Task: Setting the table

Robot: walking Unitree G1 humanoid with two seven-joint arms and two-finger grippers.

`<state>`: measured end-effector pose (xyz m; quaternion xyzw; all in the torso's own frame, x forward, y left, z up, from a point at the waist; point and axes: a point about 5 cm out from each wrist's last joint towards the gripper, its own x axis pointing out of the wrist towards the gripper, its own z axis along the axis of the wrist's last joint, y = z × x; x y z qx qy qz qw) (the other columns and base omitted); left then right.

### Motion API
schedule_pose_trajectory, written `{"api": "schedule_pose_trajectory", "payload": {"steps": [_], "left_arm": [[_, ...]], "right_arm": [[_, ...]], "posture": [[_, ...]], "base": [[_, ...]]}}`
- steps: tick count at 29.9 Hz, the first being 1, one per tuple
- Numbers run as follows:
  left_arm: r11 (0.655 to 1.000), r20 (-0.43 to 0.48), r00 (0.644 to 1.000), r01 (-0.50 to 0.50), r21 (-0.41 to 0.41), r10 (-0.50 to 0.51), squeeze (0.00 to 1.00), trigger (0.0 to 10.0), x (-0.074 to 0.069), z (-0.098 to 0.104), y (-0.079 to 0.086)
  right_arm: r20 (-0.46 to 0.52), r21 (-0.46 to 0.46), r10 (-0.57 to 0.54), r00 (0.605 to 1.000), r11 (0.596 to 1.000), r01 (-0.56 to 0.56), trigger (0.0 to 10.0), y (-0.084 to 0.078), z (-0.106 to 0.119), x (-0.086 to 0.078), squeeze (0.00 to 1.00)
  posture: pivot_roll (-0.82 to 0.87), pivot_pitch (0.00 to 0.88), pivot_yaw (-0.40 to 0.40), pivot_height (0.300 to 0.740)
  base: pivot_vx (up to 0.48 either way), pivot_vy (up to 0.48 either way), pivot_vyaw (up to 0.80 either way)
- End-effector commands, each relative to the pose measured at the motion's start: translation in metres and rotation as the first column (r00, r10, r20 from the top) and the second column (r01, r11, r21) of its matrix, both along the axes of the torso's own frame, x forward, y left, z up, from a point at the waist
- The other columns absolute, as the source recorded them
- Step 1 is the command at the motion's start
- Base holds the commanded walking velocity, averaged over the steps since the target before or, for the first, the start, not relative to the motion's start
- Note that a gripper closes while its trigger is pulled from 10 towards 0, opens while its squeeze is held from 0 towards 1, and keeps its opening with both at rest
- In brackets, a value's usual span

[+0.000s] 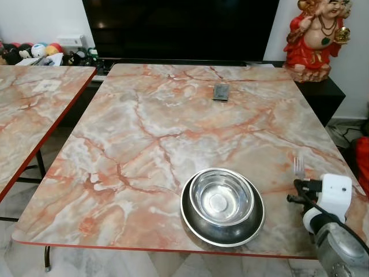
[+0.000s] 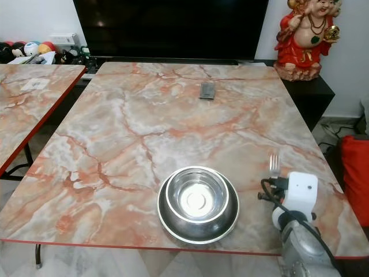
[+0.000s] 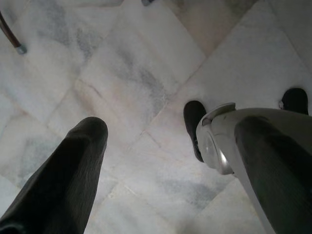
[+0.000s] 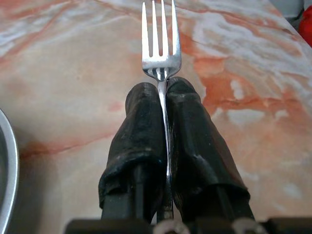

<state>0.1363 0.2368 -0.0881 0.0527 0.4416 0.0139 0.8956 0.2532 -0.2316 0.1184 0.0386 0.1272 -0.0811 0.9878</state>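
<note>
Here the right hand pinches a fork above the table, beside the nested bowls; the left hand hangs open

The right tool is clamped on a fork; the left tool hangs spread.

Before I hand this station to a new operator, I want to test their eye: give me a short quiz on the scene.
1. True or false: the right end effector is shut on the fork.
2. The small bowl sits: A) inside the large bowl, B) beside it, C) on the other table.
3. Fill in: the fork's tines point ____ from the robot.

Key: 1 true; 2 A; 3 away.
</note>
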Motion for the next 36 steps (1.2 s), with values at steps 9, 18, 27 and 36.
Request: {"api": "schedule_pose_trajectory", "payload": {"steps": [9,18,27,36], "left_arm": [[1.000,-0.012,1.000,0.013,0.008,-0.013,0.00,10.0,-0.005,-0.001,0.002],[1.000,-0.022,1.000,0.001,-0.002,-0.001,0.00,10.0,-0.006,-0.004,-0.006],[1.000,-0.039,0.999,-0.002,0.000,0.002,0.00,10.0,-0.010,-0.005,-0.006],[1.000,-0.050,0.999,0.001,0.009,0.000,0.00,10.0,-0.012,-0.005,-0.001]], "right_arm": [[-0.055,0.065,0.076,0.996,0.995,-0.072,10.0,0.019,-0.020,0.010,0.00],[-0.041,0.054,0.088,0.995,0.995,-0.086,10.0,0.030,-0.024,0.032,0.00],[-0.046,0.038,0.063,0.997,0.997,-0.061,10.0,0.038,-0.030,0.042,0.00],[-0.039,0.018,0.023,0.999,1.000,-0.022,10.0,0.031,-0.033,0.036,0.00]], "posture": [[-0.04,0.114,-0.019,0.740],[-0.04,0.128,-0.030,0.740],[-0.03,0.150,-0.024,0.740],[-0.03,0.150,-0.018,0.740]], "base": [[0.000,0.000,0.00],[0.000,0.000,0.00],[0.000,0.000,0.00],[0.000,0.000,0.00]]}}
